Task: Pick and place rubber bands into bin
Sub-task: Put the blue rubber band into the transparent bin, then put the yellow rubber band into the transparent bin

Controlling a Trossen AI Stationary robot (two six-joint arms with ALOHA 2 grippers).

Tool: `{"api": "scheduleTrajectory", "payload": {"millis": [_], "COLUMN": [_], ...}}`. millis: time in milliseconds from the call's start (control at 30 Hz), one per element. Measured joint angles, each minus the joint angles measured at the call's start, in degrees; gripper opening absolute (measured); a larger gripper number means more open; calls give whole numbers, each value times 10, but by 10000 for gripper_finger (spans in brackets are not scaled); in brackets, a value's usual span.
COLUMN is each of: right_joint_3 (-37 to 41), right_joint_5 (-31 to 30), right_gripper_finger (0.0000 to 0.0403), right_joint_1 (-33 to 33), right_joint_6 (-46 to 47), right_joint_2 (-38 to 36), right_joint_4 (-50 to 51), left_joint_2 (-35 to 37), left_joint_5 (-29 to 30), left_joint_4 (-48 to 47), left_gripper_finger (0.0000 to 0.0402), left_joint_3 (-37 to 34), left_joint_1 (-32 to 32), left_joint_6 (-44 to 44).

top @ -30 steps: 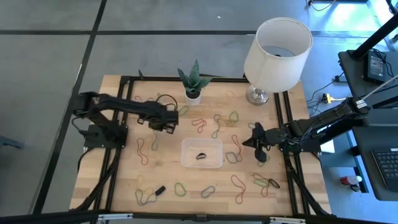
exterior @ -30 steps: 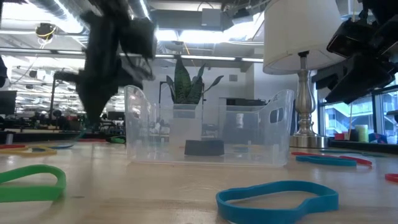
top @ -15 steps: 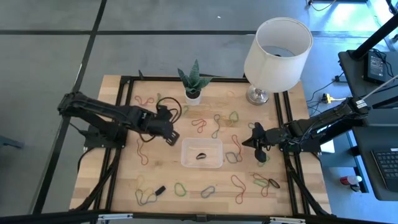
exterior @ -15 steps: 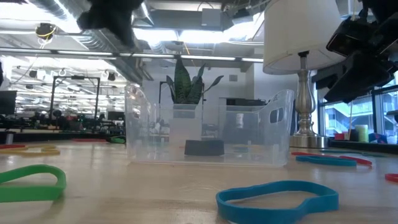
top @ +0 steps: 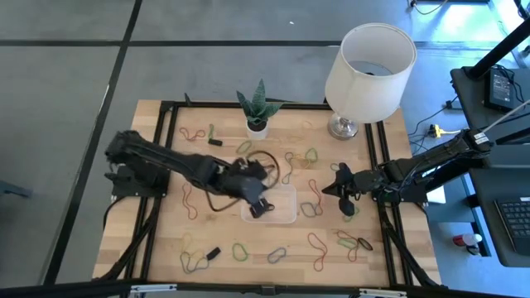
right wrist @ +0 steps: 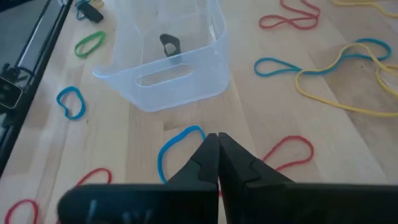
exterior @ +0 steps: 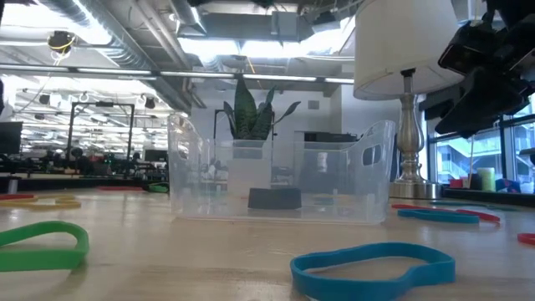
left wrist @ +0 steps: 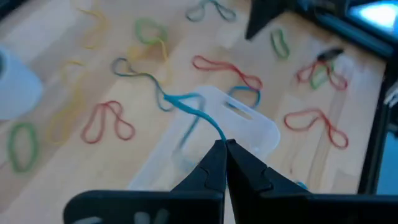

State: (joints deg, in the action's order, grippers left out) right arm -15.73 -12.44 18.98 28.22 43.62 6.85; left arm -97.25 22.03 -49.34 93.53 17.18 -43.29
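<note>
The clear bin (top: 284,213) sits mid-table with one small black piece (right wrist: 169,43) inside it. Rubber bands in red, green, blue and yellow lie scattered around it, such as a red one (top: 315,242) and a green one (top: 240,250). My left gripper (top: 258,204) hovers over the bin's left end, shut on a blue band (left wrist: 189,106). My right gripper (top: 344,187) waits shut above the table to the right of the bin (right wrist: 168,78), with a blue band (right wrist: 177,144) lying just beyond its tips. My left gripper pinches one end of the blue rubber band (left wrist: 214,132) between its two fingertips (left wrist: 217,155), coming from above. The band is lifted clear, and its loop (left wrist: 183,99) hangs loose over the bin's rim (left wrist: 249,118).
A white lamp (top: 368,62) stands at the far right corner and a small potted plant (top: 257,122) at the far middle. Small black pieces lie at the near left (top: 213,252) and far left (top: 215,142). Black rails (top: 383,165) run along both table sides.
My left gripper has travelled from the far left part of the table toward the right and near side, ending over the bin's left end, and it rose out of the low view. The right arm has kept still.
</note>
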Motion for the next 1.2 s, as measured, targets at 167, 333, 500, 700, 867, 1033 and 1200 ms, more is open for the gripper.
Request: {"api": "scheduleTrajectory", "payload": {"millis": [167, 333, 500, 700, 867, 1033, 1200], "right_joint_3": [0, 0, 0, 0, 0, 0, 0], "right_joint_5": [5, 20, 20, 21, 21, 20, 20], "right_gripper_finger": [0, 0, 0, 0, 0, 0, 0], "right_joint_1": [0, 0, 0, 0, 0, 0, 1], "right_joint_6": [17, 32, 33, 47, 47, 46, 46], "right_joint_2": [0, 0, 0, 0, 0, 0, 0], "right_joint_4": [0, 1, 0, -1, -1, -1, 2], "left_joint_2": [-56, -111, -164, -207, -212, -202, -181], "left_joint_5": [-27, -56, -107, -145, -142, -127, -152], "left_joint_4": [-7, -43, -47, -51, -58, -73, -88], "left_gripper_finger": [2, 2, 2, 2, 25, 79, 123], "left_joint_3": [9, 9, 9, 9, 9, 9, 9], "left_joint_1": [-2, -9, -28, -42, -43, -44, -51], "left_joint_6": [-52, -84, -75, -65, -68, -69, -56]}}
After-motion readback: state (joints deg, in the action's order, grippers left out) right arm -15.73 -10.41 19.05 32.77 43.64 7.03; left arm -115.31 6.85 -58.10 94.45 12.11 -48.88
